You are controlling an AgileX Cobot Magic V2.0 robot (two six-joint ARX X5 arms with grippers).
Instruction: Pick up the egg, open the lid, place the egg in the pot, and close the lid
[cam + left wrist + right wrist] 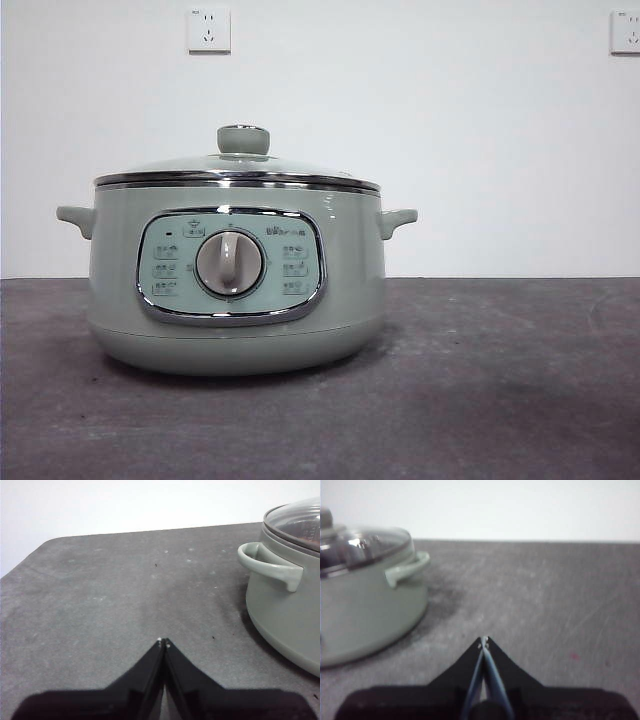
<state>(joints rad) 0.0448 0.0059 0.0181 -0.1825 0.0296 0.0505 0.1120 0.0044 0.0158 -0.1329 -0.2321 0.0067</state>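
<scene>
Front view shows the pot (236, 290) squarely on the tabletop (500, 380) with the lid (236, 170) seated on its chrome rim, and neither of my arms in sight. My left tool (163, 641) hangs low over bare tabletop with its jaws pressed together, gripping nothing; the pot sits off to one side of it, near but not touching, one side handle (270, 567) turned toward me. My right tool (484, 639) is likewise closed and empty, with the pot near on its other flank.

The egg is nowhere in any of my three views, so I cannot say where it lies; it is most likely inside the pot.

I judge the task is finished: the lid is on the pot and both tools are empty and clear of it. If I had to do it again, I should part the jaws of one tool before coming down, straddle the egg across its narrow middle, and close gently, since a smooth oval will likely squirt out or crack under a hard squeeze. The other tool should then go for the lid's knob (243, 139) and lift straight up.
</scene>
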